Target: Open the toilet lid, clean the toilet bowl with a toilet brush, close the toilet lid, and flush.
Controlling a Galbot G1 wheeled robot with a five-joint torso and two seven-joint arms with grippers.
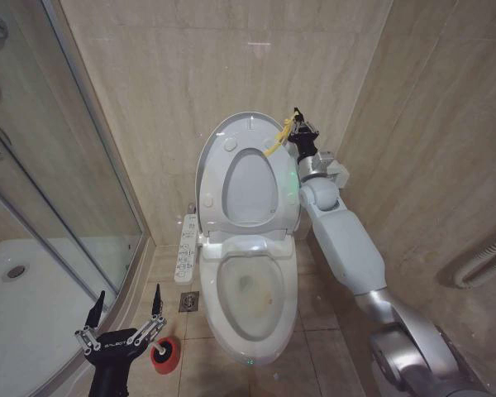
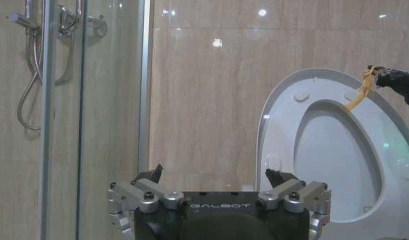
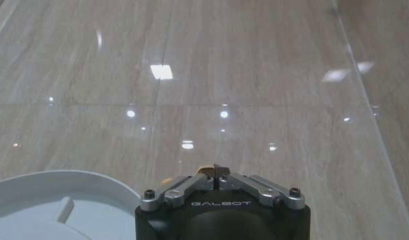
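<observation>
Beige wall tiles [image 1: 190, 74] back the raised toilet lid [image 1: 219, 141]; right hand [image 1: 298, 124] clamps its yellow loop [image 1: 278, 139], left hand [image 1: 126, 318] apart.

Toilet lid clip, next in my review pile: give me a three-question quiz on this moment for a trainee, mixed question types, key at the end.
1. True or false: the toilet lid stands raised against the wall.
2. What is the right end effector shut on?
A. the toilet brush
B. the yellow loop at the lid's rim
C. the shower hose
3. Fill in: the left end effector hangs open above the red ____ on the floor, beside the toilet bowl.

Key: 1 true; 2 B; 3 brush holder.
</observation>
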